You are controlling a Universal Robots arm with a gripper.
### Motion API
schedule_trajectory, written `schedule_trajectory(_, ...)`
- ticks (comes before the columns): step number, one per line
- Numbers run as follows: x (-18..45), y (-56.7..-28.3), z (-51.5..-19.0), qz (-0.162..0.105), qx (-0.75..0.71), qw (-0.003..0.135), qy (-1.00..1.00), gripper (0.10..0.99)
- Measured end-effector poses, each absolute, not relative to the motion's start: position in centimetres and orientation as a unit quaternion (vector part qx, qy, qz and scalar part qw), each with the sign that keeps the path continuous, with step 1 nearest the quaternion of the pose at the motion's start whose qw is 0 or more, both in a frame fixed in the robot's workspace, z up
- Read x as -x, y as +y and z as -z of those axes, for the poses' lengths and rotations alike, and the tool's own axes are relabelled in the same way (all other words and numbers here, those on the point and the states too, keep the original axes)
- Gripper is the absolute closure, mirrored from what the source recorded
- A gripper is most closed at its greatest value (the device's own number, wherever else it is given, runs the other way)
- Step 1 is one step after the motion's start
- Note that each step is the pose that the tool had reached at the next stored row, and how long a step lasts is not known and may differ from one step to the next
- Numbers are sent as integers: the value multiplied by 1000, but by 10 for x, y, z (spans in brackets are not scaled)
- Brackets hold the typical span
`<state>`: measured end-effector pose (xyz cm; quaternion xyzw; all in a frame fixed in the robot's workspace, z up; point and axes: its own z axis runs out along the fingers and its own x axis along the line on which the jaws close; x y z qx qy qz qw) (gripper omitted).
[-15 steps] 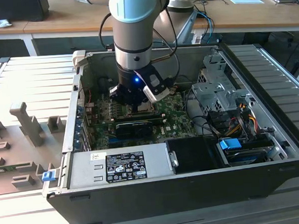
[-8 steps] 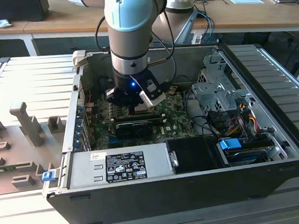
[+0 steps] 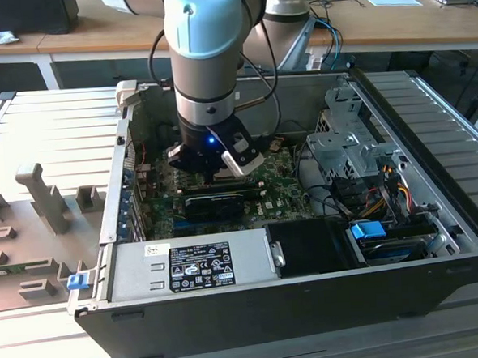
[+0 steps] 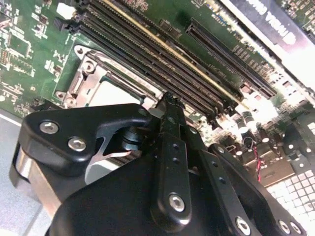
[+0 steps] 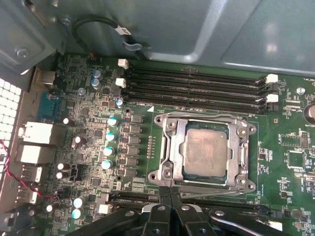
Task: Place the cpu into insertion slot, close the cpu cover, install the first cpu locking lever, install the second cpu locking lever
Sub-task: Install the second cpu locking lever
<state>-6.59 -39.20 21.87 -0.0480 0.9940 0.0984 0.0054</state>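
The cpu (image 5: 205,151) lies flat in the insertion slot (image 5: 204,119) on the green board, its grey metal top showing through a square window. The cpu cover (image 5: 173,145) is folded down flat around it. My gripper (image 5: 170,192) is shut, fingertips pressed together right at the socket's edge, with nothing visible between them. In the second wrist view the gripper (image 4: 170,101) tip stands beside the cpu (image 4: 106,93) and the cover (image 4: 93,73). In the exterior view the gripper (image 3: 214,171) is low inside the open computer case.
Long black memory slots (image 5: 197,86) run along one side of the socket. Capacitors (image 5: 110,135) stand on another side. A long black card (image 3: 212,203) lies across the board, and the power supply (image 3: 187,263) and drive cage (image 3: 346,144) border it. Case walls (image 3: 114,195) surround everything.
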Motion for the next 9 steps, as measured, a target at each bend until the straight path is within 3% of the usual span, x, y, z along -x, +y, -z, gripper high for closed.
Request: schedule_trajectory(9,67,-393,-214,-114,49,6,992,980)
